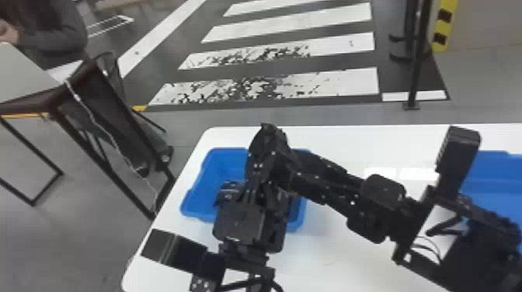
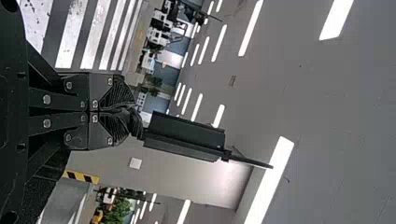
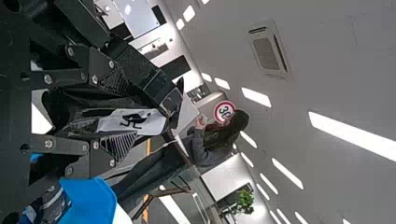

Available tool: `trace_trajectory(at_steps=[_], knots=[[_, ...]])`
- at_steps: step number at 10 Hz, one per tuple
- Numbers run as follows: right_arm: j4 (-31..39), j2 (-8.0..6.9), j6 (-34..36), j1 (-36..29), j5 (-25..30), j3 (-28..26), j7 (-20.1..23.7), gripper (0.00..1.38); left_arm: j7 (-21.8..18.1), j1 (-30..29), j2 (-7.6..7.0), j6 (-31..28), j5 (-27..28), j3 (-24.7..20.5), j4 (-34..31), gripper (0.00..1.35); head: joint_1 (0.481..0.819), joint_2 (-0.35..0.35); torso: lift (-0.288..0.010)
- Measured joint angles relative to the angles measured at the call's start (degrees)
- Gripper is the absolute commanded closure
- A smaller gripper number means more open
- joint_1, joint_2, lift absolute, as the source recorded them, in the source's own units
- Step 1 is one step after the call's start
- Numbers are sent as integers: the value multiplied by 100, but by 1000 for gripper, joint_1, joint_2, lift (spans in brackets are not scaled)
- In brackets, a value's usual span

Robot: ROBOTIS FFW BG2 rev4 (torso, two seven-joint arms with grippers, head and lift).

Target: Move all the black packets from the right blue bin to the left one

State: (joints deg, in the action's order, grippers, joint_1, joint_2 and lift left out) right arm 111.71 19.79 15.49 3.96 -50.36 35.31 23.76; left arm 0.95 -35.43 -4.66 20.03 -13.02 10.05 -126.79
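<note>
Right claw [image 3: 122, 117] grips a black packet [image 3: 140, 121]; the left claw [image 2: 127, 112], seemingly closed and near, could jar it outside the eight-o'clock bin [image 1: 228, 160].

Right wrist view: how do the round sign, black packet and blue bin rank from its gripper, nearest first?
1. Black packet, held in the right gripper.
2. Blue bin, close beside it.
3. Round sign, far back.

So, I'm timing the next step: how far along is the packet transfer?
Looks partly done: what seem to be packets lie in the left bin. In hand: the right gripper holds a black packet near that bin. Left: releasing it, plus whatever the right bin holds; with it partly cut off, I can't count those.
</note>
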Motion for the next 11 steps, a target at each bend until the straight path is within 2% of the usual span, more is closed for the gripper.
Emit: trace_trajectory(at_steps=[5, 7, 8, 11], knots=[[-201, -10, -266, 21, -176, 0, 95, 45, 15, -7, 15, 161, 72, -63, 3, 1213, 695, 350, -140], [-298, -10, -488, -32, -417, -11, 120, 73, 82, 19, 76, 161, 320, -250, 143, 1213, 694, 350, -140], [-327, -10, -571, -78, -522, -62, 120, 76, 146, 165, 126, 197, 590, -426, 492, 1214, 695, 350, -140], [-310, -10, -684, -159, -636, -184, 138, 84, 259, 1193, 235, 486, 1930, -1093, 2280, 1213, 695, 350, -140]])
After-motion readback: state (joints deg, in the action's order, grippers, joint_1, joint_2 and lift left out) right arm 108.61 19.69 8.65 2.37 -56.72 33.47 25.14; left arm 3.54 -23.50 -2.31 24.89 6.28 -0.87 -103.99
